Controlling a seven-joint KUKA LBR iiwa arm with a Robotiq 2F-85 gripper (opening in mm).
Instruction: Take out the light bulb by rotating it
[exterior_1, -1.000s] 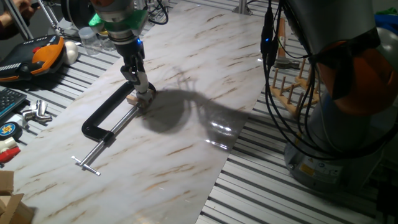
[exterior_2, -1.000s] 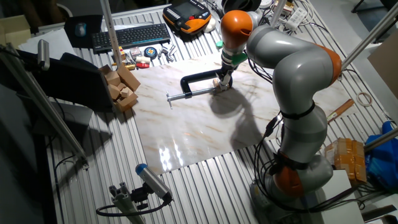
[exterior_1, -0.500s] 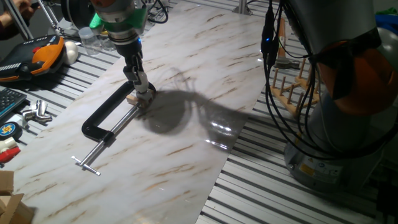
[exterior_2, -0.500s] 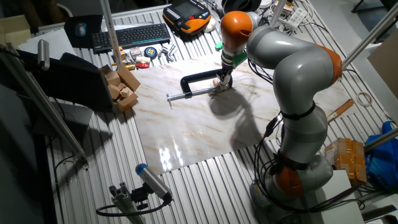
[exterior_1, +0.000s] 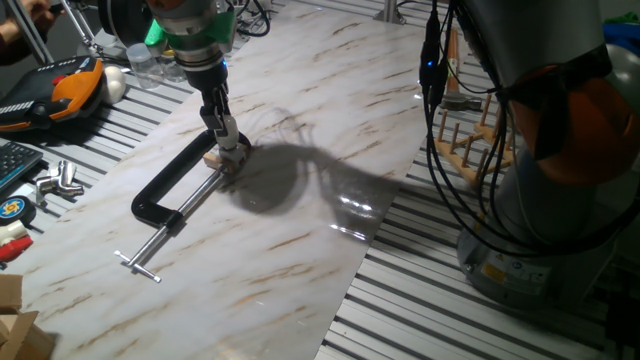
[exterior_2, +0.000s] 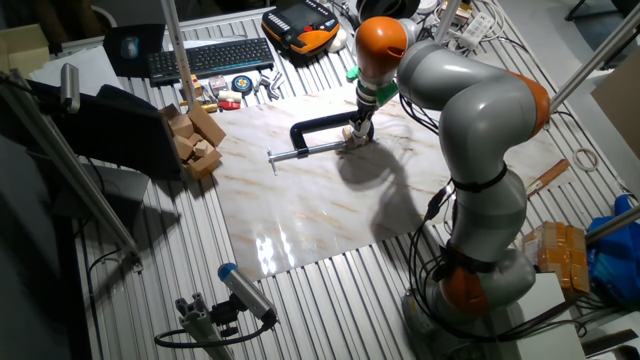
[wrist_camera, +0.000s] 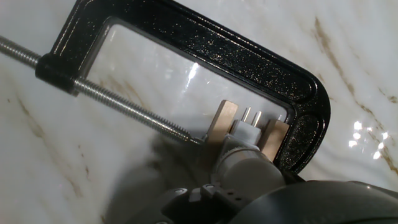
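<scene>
The light bulb (wrist_camera: 247, 168) is a frosted white body with a grey base and two pins; in the hand view it fills the lower middle, its base pointing at the tan wooden block (wrist_camera: 222, 122). The block (exterior_1: 214, 159) is held in the black C-clamp (exterior_1: 165, 190), which also shows in the hand view (wrist_camera: 205, 43) and in the other fixed view (exterior_2: 315, 125). My gripper (exterior_1: 229, 146) stands upright over the block, its fingers closed on the bulb; it also shows in the other fixed view (exterior_2: 357, 134). I cannot tell whether the base is seated in the block.
The clamp lies on a marble board (exterior_1: 300, 230). An orange-black pendant (exterior_1: 60, 90) and a white egg-like thing (exterior_1: 115, 83) lie at the far left. A wooden peg rack (exterior_1: 470, 130) and hanging cables (exterior_1: 435, 120) stand to the right. Wooden blocks (exterior_2: 195, 140) and a keyboard (exterior_2: 210, 57) lie beyond the board.
The gripper has shifted only very slightly over the block. The clamp and the block have not moved.
</scene>
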